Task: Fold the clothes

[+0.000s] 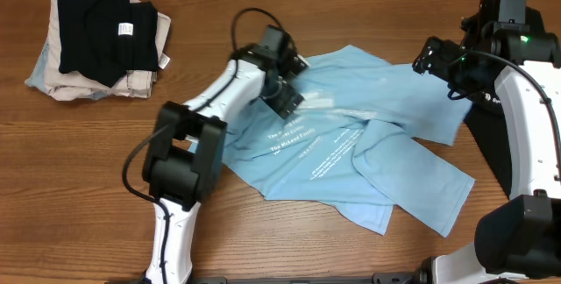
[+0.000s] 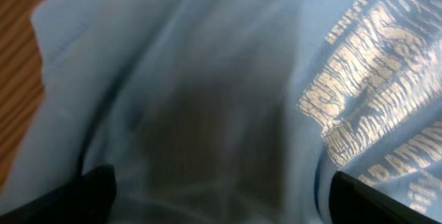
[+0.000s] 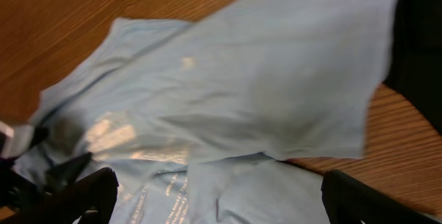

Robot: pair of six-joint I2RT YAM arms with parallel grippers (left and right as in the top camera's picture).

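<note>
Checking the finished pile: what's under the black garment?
Folded beige cloth sticks out around the black garment lying on top. How many pieces lie beneath is covered.

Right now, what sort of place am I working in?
Probably a tabletop clothes-folding workstation: a bare wooden table, a light blue T-shirt lying crumpled on it, the left arm and right arm mounted beside it, and a pile of folded clothes in the far left corner.

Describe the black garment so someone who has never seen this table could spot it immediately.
On the wooden table, look to the top-left corner of the overhead view, where folded clothes sit stacked. The black garment lies on top: the only dark piece among pale ones, bearing a small white label.
</note>
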